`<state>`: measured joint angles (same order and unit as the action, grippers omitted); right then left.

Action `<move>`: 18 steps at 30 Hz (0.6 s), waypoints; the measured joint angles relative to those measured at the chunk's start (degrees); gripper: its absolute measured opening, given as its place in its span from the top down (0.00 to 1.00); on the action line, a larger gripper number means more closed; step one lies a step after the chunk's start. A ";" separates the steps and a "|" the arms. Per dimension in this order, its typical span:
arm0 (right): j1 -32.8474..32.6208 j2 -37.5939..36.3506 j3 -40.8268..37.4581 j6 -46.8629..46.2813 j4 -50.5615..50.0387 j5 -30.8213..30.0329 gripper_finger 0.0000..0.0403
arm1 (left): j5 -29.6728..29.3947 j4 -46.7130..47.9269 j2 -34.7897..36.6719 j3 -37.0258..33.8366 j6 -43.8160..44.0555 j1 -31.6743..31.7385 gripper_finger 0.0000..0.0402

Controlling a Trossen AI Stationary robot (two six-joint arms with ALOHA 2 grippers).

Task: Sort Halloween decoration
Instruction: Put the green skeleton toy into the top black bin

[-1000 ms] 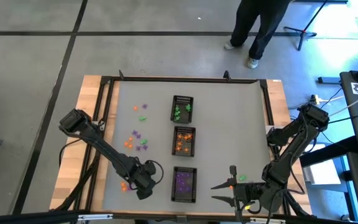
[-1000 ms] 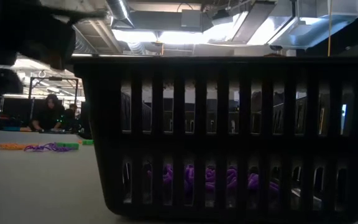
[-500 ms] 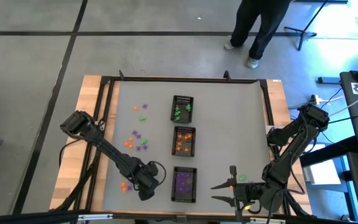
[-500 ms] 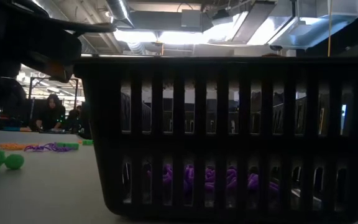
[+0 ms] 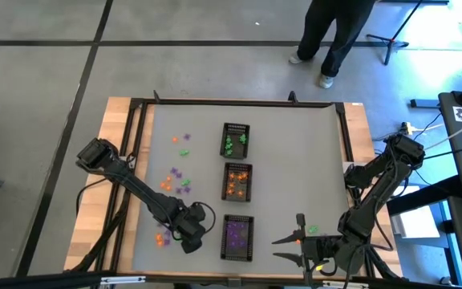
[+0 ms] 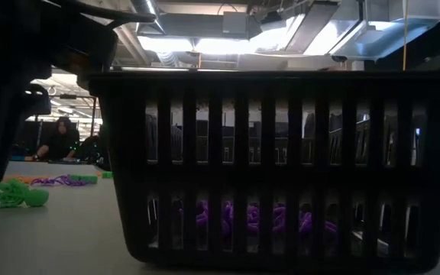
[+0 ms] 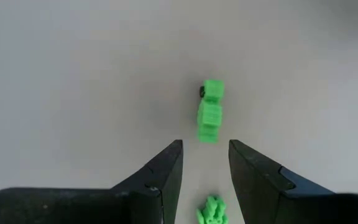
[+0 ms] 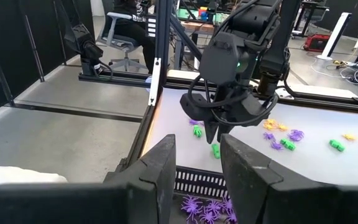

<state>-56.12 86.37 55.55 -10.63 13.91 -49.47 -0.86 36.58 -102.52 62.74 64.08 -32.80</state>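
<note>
The left gripper [image 7: 205, 163] now hangs with jaws released just above two green trinkets [image 7: 209, 112], newly exposed on the bench [image 7: 73, 81]; neither is grasped yet

Grey table [image 5: 295, 168]: three mesh trays [image 5: 237, 183], scattered trinkets [image 5: 175, 178].

Left claw [image 5: 191, 242] slightly farther right.

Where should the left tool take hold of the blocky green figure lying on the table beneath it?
Across the torso of the green figure, from straight above. It lies flat lengthwise between the open fingers of the left tool, so its narrow flanks face the pads, and the bare table around it leaves room.
</note>
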 joint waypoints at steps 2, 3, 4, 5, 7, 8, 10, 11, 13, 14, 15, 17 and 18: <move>0.00 0.00 0.00 0.00 0.00 0.00 0.69 | 0.16 0.02 0.00 0.00 -0.15 0.16 0.69; 0.00 0.00 0.00 0.00 0.00 0.00 0.69 | 0.23 0.00 0.01 0.00 -0.17 0.18 0.69; 0.02 0.00 0.00 0.00 0.00 0.00 0.69 | 0.38 -0.01 0.02 0.00 -0.41 0.18 0.69; 0.02 0.00 0.00 0.00 0.00 0.00 0.69 | 0.42 -0.02 0.03 0.00 -1.00 0.18 0.69; 0.02 0.00 0.00 0.00 -0.02 0.00 0.69 | 0.38 -0.10 0.04 0.00 -2.72 0.18 0.69; 0.27 0.00 0.00 0.00 -0.04 0.01 0.69 | 0.32 -0.13 0.04 0.00 -3.53 0.18 0.69; 0.44 0.00 0.00 -0.12 -0.13 0.02 0.69 | 0.18 -0.15 0.04 0.00 -5.09 0.18 0.69; 0.62 0.00 0.00 -0.16 -0.25 0.02 0.69 | 0.11 0.04 0.04 0.13 -6.00 0.18 0.69; 0.94 0.00 0.00 -0.40 -0.44 0.05 0.69 | -0.38 0.91 0.04 1.10 -7.93 0.18 0.69; 1.19 0.08 0.00 -0.70 -0.50 0.09 0.69 | -0.87 1.40 0.04 1.85 -8.99 0.18 0.69; 1.52 0.22 0.00 -0.97 -0.46 0.28 0.69 | -1.59 2.08 0.04 2.76 -10.02 0.18 0.69; 1.90 0.60 0.02 -1.09 -0.48 0.78 0.69 | -3.40 3.48 0.04 5.02 -12.17 0.18 0.69; 2.14 0.81 0.02 -1.14 -0.49 1.09 0.69 | -4.41 3.90 0.07 6.20 -13.37 0.18 0.69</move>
<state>-53.98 87.18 55.57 -11.77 13.43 -48.38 -5.27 40.48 -102.45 68.94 50.70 -32.62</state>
